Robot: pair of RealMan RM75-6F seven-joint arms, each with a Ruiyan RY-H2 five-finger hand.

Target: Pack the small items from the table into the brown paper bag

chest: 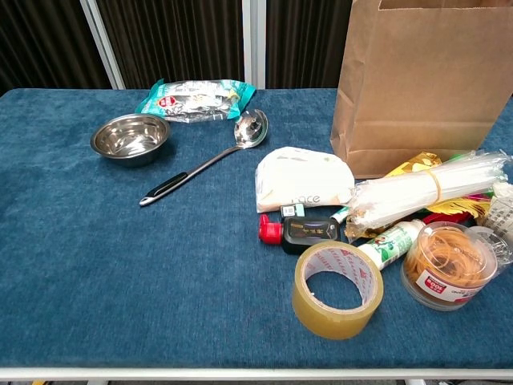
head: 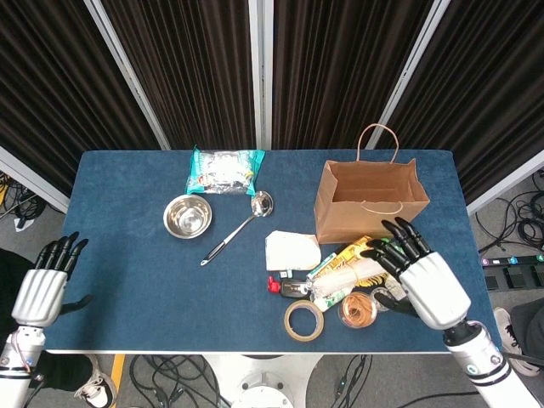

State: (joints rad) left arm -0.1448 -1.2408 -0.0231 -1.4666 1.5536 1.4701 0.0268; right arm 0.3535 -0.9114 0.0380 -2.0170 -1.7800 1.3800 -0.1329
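One brown paper bag [head: 371, 204] upright, mouth up, long axis left-right

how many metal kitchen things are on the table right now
2: a steel bowl toward the back left, and a ladle lying just right of it, scoop toward the back. Something small could be hidden in the pile by the right hand.

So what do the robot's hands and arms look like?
Both the left hand and the right hand have a white plastic shell over the back and black fingers. The wrists are white with dark rings, leading into smooth white arm tubes.
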